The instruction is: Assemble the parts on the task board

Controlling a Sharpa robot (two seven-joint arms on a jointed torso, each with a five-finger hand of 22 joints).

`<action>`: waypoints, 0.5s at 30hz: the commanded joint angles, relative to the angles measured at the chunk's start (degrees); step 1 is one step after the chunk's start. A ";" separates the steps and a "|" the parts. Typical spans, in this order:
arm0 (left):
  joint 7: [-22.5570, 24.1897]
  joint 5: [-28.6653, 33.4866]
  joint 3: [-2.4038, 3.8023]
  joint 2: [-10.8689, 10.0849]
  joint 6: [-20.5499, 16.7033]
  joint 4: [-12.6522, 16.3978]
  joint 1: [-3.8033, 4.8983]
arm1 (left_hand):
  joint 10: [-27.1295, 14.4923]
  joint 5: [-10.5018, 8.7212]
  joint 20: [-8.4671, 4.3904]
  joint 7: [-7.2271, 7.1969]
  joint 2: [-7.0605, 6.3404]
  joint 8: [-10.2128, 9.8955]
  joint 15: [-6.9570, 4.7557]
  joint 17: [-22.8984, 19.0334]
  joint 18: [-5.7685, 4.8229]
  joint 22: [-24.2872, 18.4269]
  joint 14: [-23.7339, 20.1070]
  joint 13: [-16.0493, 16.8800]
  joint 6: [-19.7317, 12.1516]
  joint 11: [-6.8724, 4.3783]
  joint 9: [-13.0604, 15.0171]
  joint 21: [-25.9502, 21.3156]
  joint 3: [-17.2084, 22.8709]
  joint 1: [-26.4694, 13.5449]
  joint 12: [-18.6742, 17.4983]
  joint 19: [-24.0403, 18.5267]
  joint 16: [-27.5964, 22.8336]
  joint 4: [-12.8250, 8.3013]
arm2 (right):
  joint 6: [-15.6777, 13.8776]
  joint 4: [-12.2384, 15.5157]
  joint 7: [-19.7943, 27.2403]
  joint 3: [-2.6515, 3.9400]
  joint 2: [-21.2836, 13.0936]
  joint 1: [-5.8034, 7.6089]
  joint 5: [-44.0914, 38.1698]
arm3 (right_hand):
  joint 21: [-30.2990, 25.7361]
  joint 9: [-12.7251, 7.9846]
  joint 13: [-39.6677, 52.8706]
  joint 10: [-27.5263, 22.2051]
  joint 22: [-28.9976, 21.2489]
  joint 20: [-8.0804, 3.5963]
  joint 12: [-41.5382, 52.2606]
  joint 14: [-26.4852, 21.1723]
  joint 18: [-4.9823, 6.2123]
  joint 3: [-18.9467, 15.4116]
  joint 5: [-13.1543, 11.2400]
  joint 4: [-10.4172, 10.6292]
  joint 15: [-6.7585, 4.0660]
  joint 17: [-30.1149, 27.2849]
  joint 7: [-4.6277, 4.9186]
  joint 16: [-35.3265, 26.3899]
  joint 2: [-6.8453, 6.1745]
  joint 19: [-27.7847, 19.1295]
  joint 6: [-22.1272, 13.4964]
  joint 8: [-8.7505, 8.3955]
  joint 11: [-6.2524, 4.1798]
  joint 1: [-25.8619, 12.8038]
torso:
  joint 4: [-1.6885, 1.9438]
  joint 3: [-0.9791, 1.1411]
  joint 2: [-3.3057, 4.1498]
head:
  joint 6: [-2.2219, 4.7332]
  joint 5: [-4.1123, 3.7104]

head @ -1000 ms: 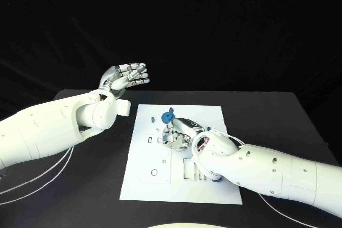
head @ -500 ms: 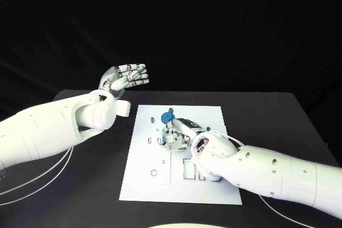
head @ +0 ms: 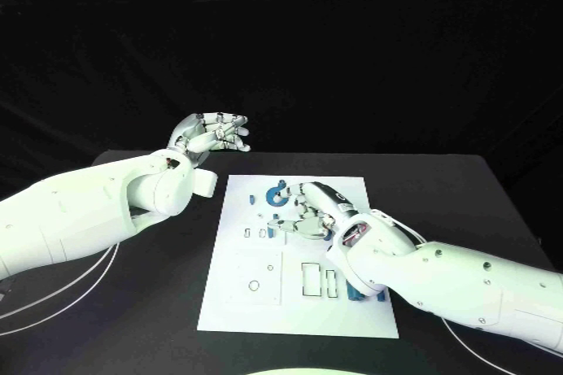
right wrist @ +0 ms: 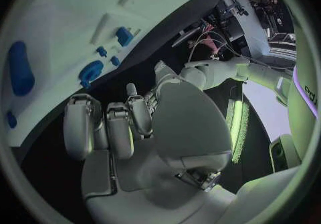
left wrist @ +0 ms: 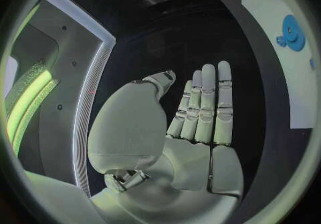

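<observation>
The white task board lies in the middle of the black table. A round blue part sits near its far edge, with small blue parts just in front of it. My right hand hovers over the board's middle with its fingers bent down beside these parts and nothing between them. In the right wrist view the right hand is empty over the board, which carries a round blue part and a long blue piece. My left hand is raised beyond the far left corner, empty.
Rectangular slots and a round hole are cut in the board's near half. Another blue piece lies by my right forearm. In the left wrist view the flat left hand faces the dark table, with the board at the rim.
My right hand has moved toward the board's far side, uncovering small blue parts by the slots. My left hand's fingers have bent a little.
</observation>
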 commanded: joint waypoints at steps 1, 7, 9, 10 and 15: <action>-7.76 -8.95 0.03 -0.22 4.79 0.43 0.03 | -2.23 -0.06 -1.39 -0.66 -0.09 2.32 -1.08 6.22 0.36 5.00 -1.27 6.44 0.07 -1.09 2.26 7.37 0.12 -0.96 8.38 -0.68 10.51 0.04 | -3.11 1.61 8.04 0.34 -2.08 0.70 6.16 | -0.59 -0.10 1.58 -0.10 6.71 0.37 -0.02 5.67 -0.07 -0.23 0.29 -0.10 0.29 13.74 0.03 -0.10 0.58 -0.14 -0.07 0.09 0.40 0.73 | -0.17 0.17 -0.60 | -0.13 0.24; -16.58 -19.52 0.04 -0.82 9.25 1.29 0.08 | -5.33 0.10 -3.33 -2.35 0.09 10.40 -3.24 36.67 -2.37 36.49 20.70 18.78 0.01 -2.76 9.96 38.41 0.70 -3.17 25.76 8.82 40.49 2.89 | -0.30 4.31 12.44 0.95 -7.66 2.59 18.01 | -2.53 -0.21 0.90 -0.83 5.48 0.37 -0.57 5.33 0.38 -0.03 0.19 -0.24 0.24 12.32 -0.08 -0.57 1.34 -1.14 0.41 0.51 0.31 1.85 | -0.42 0.43 -1.34 | -0.46 0.72; -19.89 -24.09 0.04 -1.03 11.97 1.80 0.14 | -5.09 0.05 -3.58 -2.66 0.01 11.88 -3.63 38.90 -2.94 40.59 22.02 20.09 -0.15 -3.11 11.72 41.67 0.91 -3.79 27.77 9.95 41.99 3.69 | 0.75 4.86 13.41 1.06 -9.57 3.35 22.94 | -3.63 -0.24 0.50 -1.23 4.78 0.35 -0.90 5.13 0.63 -0.06 0.15 -0.21 0.21 11.54 -0.11 -0.85 1.48 -1.72 0.54 0.63 0.29 1.95 | -0.49 0.50 -1.56 | -0.54 0.82; -21.52 -26.52 0.04 -1.16 13.42 2.11 0.18 | -4.88 -0.04 -3.65 -2.89 0.01 12.49 -3.67 39.79 -3.15 42.09 22.50 20.74 -0.18 -3.19 12.49 42.80 0.76 -4.49 28.73 10.38 42.55 4.18 | 1.09 5.01 13.92 1.09 -10.44 3.68 25.09 | -4.42 -0.28 0.16 -1.59 4.28 0.34 -1.20 4.98 0.81 -0.09 0.13 -0.20 0.19 10.95 -0.12 -1.06 1.59 -2.14 0.56 0.68 0.27 2.01 | -0.54 0.53 -1.66 | -0.56 0.82; -28.42 -39.34 0.04 -1.58 21.05 3.73 0.39 | -4.52 -0.19 -3.92 -3.42 0.42 14.32 -4.00 40.73 -3.35 44.18 23.11 22.45 0.07 -3.69 14.86 44.58 0.13 -7.82 31.08 10.48 43.15 4.58 | 1.20 4.86 15.66 1.18 -13.90 4.54 30.55 | -7.58 -0.59 -2.51 -4.23 2.33 0.30 -3.46 4.29 1.46 -0.36 0.07 -0.16 0.14 8.44 -0.09 -2.10 2.33 -3.79 0.28 0.80 0.28 1.66 | -0.80 0.59 -2.07 | -0.55 1.07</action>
